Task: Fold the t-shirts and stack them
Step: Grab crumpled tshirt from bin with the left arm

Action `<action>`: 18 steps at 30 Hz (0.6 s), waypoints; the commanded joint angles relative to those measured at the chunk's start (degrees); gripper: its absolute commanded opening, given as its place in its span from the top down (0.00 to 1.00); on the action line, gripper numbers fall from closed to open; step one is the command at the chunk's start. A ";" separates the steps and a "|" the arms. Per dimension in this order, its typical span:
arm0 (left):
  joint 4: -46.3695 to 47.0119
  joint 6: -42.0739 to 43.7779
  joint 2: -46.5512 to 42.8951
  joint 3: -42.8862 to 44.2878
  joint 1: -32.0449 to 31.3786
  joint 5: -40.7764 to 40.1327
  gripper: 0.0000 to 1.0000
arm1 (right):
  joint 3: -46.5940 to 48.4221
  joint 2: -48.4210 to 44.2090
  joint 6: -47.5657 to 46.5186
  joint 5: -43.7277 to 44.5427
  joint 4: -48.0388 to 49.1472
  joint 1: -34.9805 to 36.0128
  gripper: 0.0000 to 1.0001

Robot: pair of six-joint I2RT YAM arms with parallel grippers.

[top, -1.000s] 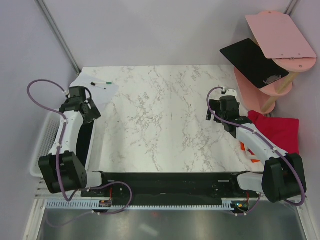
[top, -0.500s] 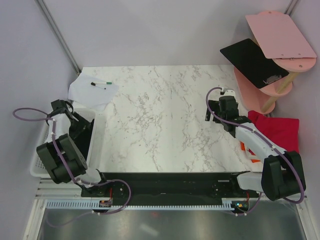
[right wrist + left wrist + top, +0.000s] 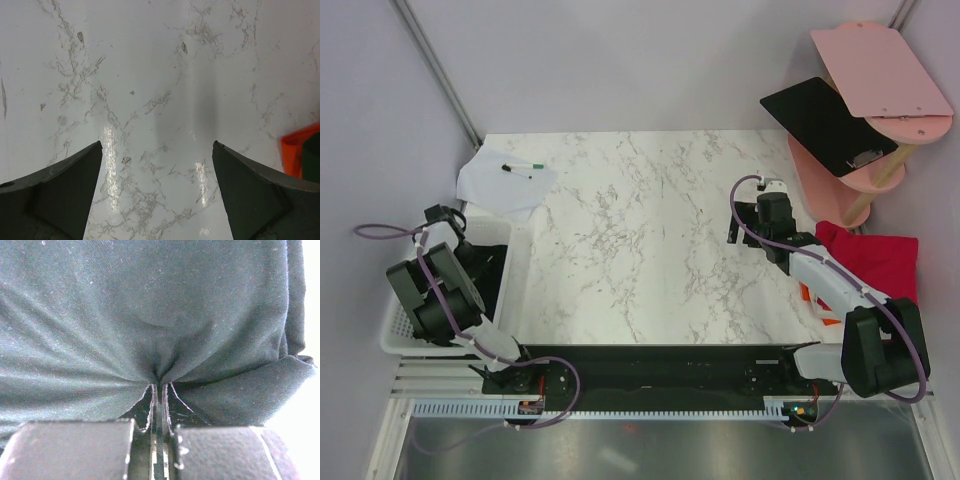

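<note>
While tight on t-shirt (image 3: 150,315), left hand (image 3: 158,386)

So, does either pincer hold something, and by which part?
The left pincer is shut on the black t-shirt, pinching a bunched fold of cloth; which part of the shirt cannot be told. The right pincer is open and empty.

1. Table (image 3: 640,250) has a white marble-look top with grey veins. It's pretty glossy, with soft glare patches in the right wrist view.
2. Walls (image 3: 620,70) are plain pale lilac, closing in the back and both sides.
3. A grey metal strut (image 3: 432,70) runs slanted along the left wall.
4. A pink tiered side table (image 3: 880,75) with a wooden leg (image 3: 882,182) sits at the back right corner.
5. Lighting is even, no harsh shadows.
</note>
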 commanded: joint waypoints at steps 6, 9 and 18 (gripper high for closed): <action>-0.66 0.66 -15.68 0.74 -0.11 -4.17 0.98 | -1.67 -0.39 0.73 -2.35 2.40 0.04 0.02; -1.45 0.31 -25.61 1.53 -0.37 -3.91 0.98 | -1.58 0.49 0.82 -3.15 2.57 0.13 0.02; -0.75 -1.36 -42.15 7.94 -4.49 13.30 0.98 | -1.14 1.28 1.09 -3.85 2.57 0.04 0.02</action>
